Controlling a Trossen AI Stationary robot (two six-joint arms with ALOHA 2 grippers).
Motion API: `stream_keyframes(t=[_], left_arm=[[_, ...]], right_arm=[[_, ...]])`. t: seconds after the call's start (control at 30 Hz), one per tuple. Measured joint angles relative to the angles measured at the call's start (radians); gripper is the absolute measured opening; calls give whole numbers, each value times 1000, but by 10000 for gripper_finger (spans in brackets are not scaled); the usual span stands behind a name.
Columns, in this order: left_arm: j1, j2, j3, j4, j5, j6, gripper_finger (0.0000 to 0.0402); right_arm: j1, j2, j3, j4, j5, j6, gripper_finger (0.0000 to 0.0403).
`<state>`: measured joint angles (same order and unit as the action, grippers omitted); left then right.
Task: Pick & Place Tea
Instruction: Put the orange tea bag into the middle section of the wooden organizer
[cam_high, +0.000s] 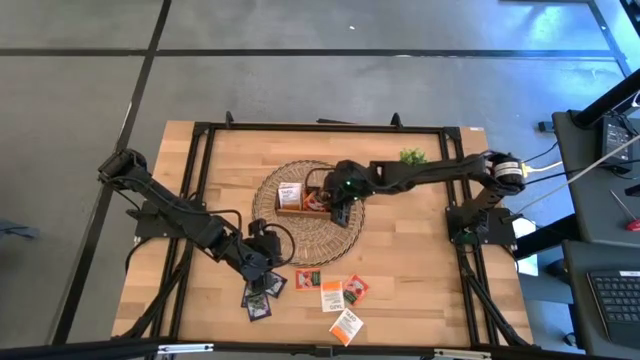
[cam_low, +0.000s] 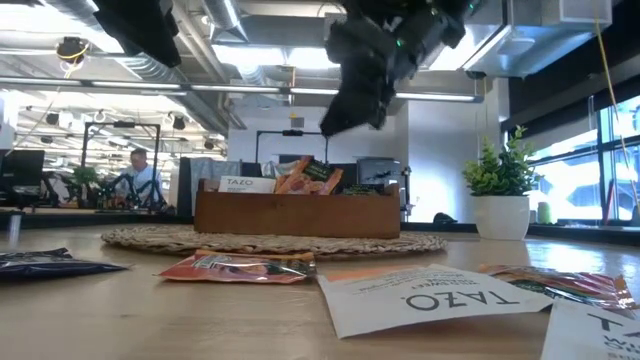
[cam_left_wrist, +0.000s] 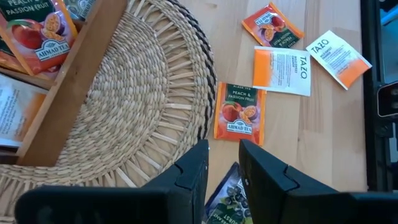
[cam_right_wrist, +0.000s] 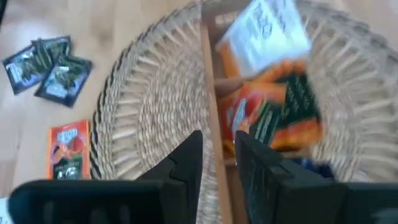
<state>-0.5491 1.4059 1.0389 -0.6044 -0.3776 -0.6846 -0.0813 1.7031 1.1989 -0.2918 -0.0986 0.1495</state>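
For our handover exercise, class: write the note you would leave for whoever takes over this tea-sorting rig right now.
Right pincer: above the wooden tray on the woven mat, jaws slightly apart, nothing seen held.
Left pincer: well above the dark sachets at the mat's near edge, jaws apart, empty.
Done: several sachets stand in the tray.
Left: the dark sachets, the two peach sachets and the orange-and-white sachets on the table.
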Motion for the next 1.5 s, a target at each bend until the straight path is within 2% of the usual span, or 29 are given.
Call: stream_keyframes(t=[0.23, 0.43, 1.03, 1.17, 1.37, 1.5], left_arm=[[1, 0, 0, -1, -17, 10, 86], [1, 0, 0, -2, -30, 18, 86], [1, 0, 0, 2, -50, 18, 86], [1, 0, 0, 2, -49, 18, 86], [1, 0, 0, 2, -49, 18, 86], [1, 0, 0, 2, -49, 18, 86]], right_arm=[[-1, -1, -105, 80, 104, 84, 99], [0, -3, -157, 146, 105, 85, 99], [0, 44, -162, 223, 105, 112, 98], [0, 44, -162, 215, 97, 138, 79], [0, 44, -162, 211, 79, 138, 10], [-1, 44, -125, 187, 79, 133, 8]])
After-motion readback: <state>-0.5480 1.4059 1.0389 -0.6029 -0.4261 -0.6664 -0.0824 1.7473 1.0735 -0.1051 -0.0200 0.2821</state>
